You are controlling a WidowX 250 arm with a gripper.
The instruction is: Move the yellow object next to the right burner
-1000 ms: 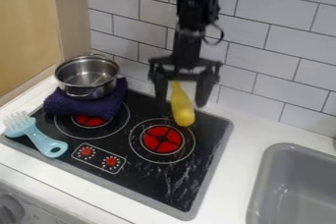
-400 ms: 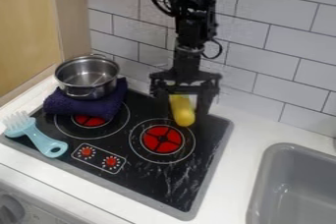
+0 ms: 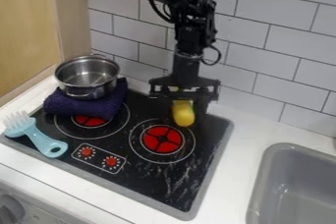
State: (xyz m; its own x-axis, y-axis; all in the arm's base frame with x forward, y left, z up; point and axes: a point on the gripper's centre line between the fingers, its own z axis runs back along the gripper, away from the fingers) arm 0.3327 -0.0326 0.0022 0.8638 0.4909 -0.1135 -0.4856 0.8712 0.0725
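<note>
Gripper (image 3: 182, 112) gapes, holding nothing, astride the yellow object (image 3: 183, 115) near the stove's back edge (image 3: 222, 119).

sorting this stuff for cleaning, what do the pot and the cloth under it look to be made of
The pot looks like polished metal, probably stainless steel: it is silvery, with bright reflections on its wall. The cloth seems to be a soft woven fabric, perhaps terry towelling, going by its matte, slightly bumpy dark blue surface.
</note>
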